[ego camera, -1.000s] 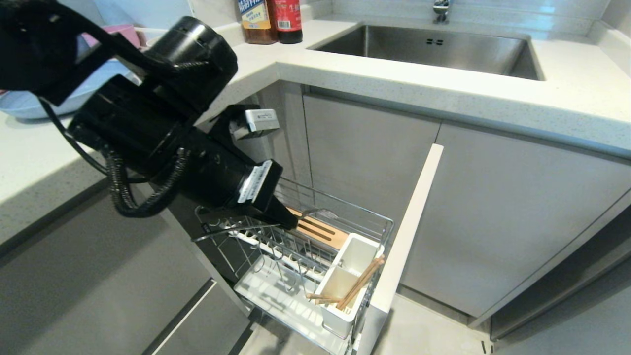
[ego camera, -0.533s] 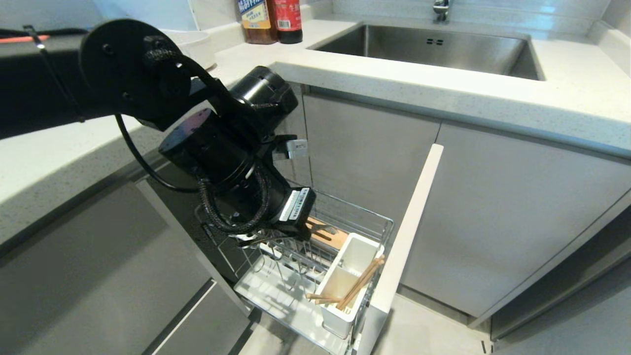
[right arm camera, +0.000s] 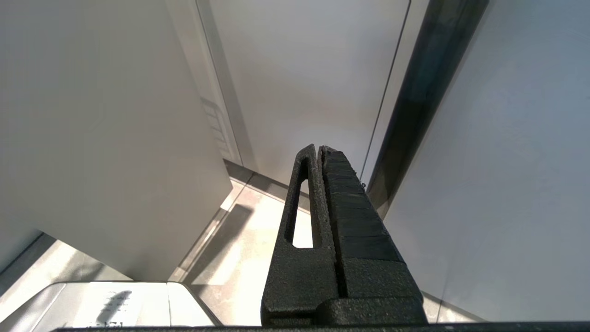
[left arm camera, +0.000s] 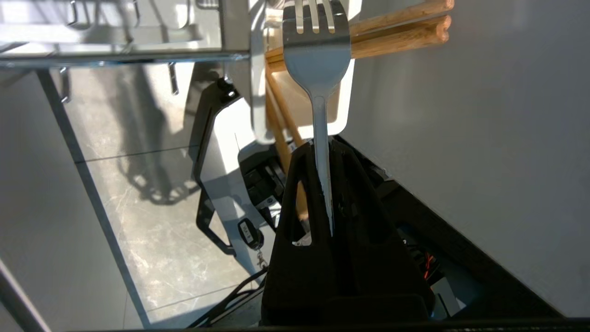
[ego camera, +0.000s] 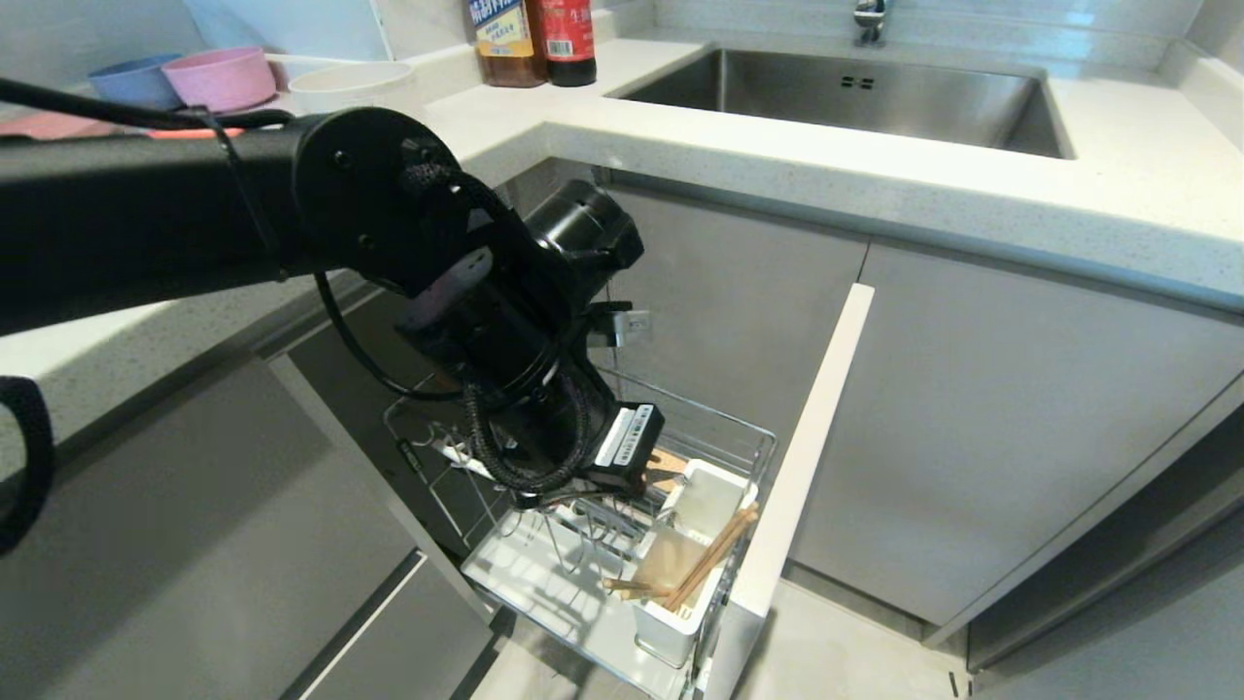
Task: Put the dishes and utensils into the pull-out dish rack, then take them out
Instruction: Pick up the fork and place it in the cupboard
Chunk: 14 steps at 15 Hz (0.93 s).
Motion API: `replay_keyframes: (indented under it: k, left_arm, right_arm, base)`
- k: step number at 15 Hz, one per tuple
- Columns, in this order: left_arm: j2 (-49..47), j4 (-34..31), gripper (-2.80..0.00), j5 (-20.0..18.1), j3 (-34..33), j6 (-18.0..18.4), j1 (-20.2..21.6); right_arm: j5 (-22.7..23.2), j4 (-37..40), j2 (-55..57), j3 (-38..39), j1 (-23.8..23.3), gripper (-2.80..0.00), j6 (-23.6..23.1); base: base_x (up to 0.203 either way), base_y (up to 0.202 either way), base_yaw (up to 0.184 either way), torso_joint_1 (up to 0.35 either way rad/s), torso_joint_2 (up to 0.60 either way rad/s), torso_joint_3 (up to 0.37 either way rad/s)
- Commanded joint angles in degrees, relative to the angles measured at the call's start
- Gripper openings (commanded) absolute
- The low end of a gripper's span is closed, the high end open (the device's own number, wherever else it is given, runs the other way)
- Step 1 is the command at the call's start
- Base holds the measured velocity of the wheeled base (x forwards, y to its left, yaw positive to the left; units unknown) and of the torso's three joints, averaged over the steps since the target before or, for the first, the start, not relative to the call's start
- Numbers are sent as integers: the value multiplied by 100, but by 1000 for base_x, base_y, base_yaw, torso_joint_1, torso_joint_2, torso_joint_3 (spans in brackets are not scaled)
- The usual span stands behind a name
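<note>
Right over the white utensil holder [ego camera: 696, 544], left gripper [left arm camera: 322, 152] pinches the fork [left arm camera: 317, 60] by its handle, tines pointing in. Chopsticks [ego camera: 714, 554] already loaded (bowls [ego camera: 219, 78] wait on the counter above).

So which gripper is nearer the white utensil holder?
Left. The left gripper, shut on the fork, hangs just above the utensil holder. The right gripper is parked by cabinet panels, with the holder nowhere in its view.

— How many utensils do I count?
— One fork [left arm camera: 317, 55], several chopsticks [ego camera: 708, 559].
— And on the counter?
— Three bowls [ego camera: 219, 78], two bottles [ego camera: 533, 39], as far as I see.
</note>
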State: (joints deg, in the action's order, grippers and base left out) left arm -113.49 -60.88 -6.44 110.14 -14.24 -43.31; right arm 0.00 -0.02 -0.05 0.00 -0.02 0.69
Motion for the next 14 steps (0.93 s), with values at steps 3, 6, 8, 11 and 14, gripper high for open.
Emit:
replay_keyframes:
  k: [3,6,8,11,14]
  left_arm:
    - [-209,21,-280,-7,-2,-29,-168]
    - [-433,39,-280,24,-2,-26,-226]
    - [-556,212,-280,39,-2,-29,-238]
    - [-784,380,-280,158,-1,-38,-207]
    - [-933,542,-280,257,-2,-35,-196]
  right_arm:
    - [0,-2,5,9,2,-280,1]
    - [0,-6,5,9,2,-280,1]
    - [0,-3,5,9,2,-280,1]
    - [0,-4,5,9,2,-280,1]
    - [0,-5,5,8,2,-280,1]
  base:
    - [0,0,0,0,0,0]
    - [0,0,0,0,0,0]
    - [0,0,0,0,0,0]
    - [0,0,0,0,0,0]
    - [0,0,0,0,0,0]
